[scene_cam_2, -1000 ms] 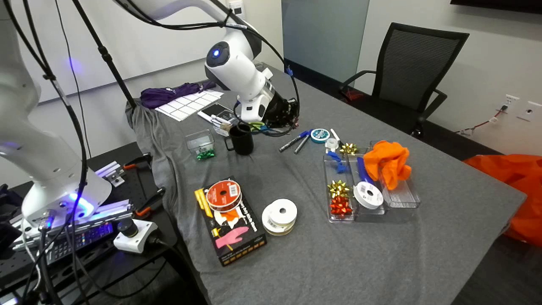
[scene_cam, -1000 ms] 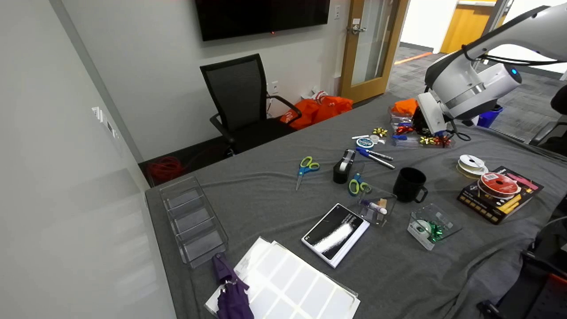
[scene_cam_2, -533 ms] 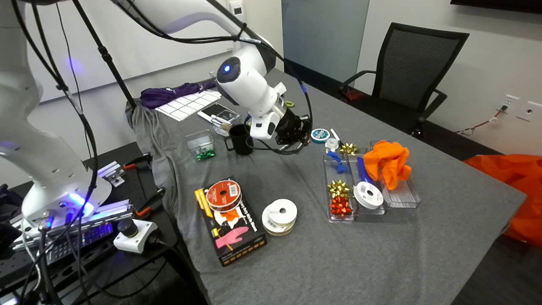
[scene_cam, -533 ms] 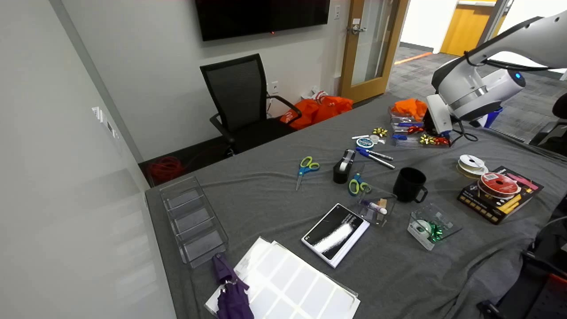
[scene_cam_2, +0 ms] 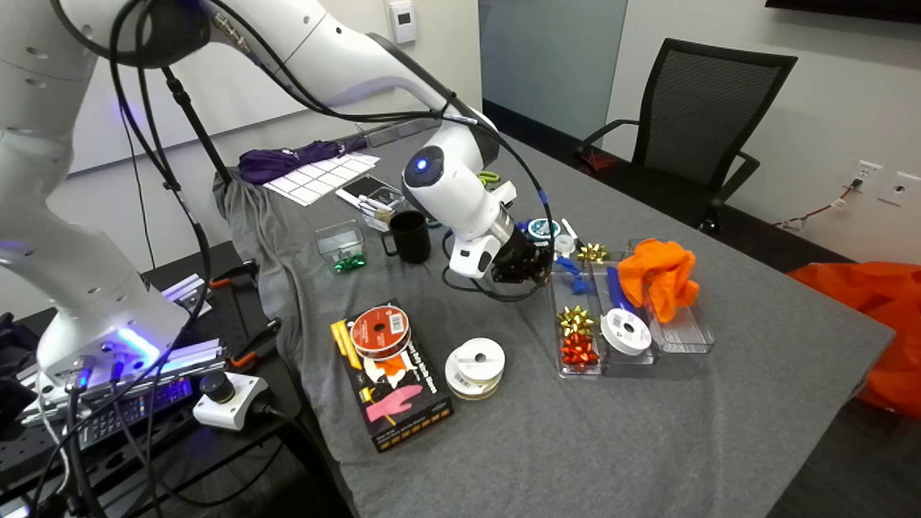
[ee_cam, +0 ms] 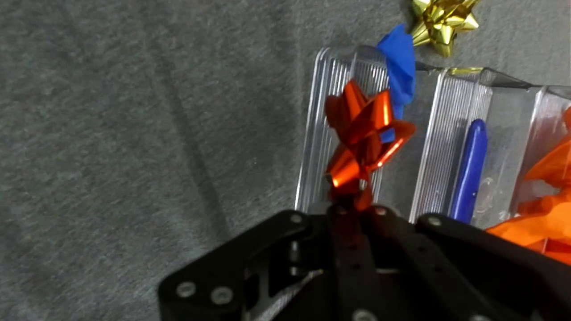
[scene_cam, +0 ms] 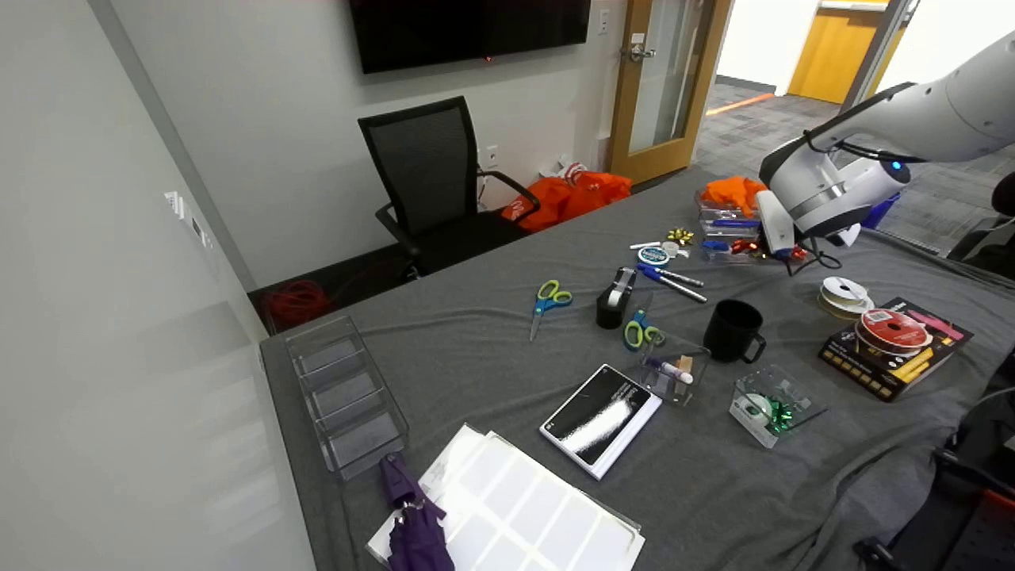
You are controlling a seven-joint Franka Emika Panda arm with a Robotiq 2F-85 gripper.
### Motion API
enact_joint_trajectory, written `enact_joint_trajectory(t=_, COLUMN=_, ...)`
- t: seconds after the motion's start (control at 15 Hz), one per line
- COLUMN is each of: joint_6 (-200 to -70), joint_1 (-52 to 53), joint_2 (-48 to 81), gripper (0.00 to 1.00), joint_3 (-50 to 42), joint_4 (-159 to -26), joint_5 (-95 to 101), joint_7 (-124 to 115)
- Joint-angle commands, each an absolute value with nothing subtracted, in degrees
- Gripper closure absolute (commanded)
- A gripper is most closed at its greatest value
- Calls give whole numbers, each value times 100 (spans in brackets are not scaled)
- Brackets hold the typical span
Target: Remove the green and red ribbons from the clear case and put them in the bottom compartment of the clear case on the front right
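Claw (ee_cam: 356,209) moved closer to the clear case (ee_cam: 439,147), clamped on a red gift bow; bow jutting out ahead of it

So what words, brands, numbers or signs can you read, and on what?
Black cardboard box: perhaps "Heavy Duty Nitrile Gloves", blurred.
Red round ribbon spool: label too small.
White round ribbon spools: print too small.
Blue-and-white round container: blurred.
Black-topped white rectangular item: too small.
Nothing reads clearly.

In an exterior view: purple umbrella (scene_cam: 419,539), lying partly on white sheets (scene_cam: 523,507) toward the left edge of the table (scene_cam: 476,373); black chair (scene_cam: 432,166), beyond the far edge; black mug (scene_cam: 729,329), well inside the edges.
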State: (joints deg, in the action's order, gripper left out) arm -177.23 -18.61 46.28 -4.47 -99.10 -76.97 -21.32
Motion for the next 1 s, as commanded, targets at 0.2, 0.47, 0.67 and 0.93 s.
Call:
enact_joint_trajectory(t=0.2, joint_6=-17625, joint_1=-1698, joint_2=5236, gripper=100, joint_3=-830, joint_4=-9145, joint_5=-7555, joint_7=-3209)
enact_joint_trajectory(t=0.47, joint_6=-17518, joint_1=-1607, joint_2=5343, gripper=100, joint_3=-1053, joint_4=-9011, joint_5=-7229, joint_7=-3917)
enact_joint_trajectory(t=0.67, joint_6=-17430, joint_1=-1484, joint_2=5443, gripper=100, joint_3=-1301, joint_4=-8950, joint_5=-6870, joint_7=-4464)
enact_joint_trajectory(t=0.93, joint_6=-17256, joint_1=-1178, joint_2=5713, gripper=100, joint_3=-1766, joint_4=-8803, joint_5=-6371, joint_7=-5382)
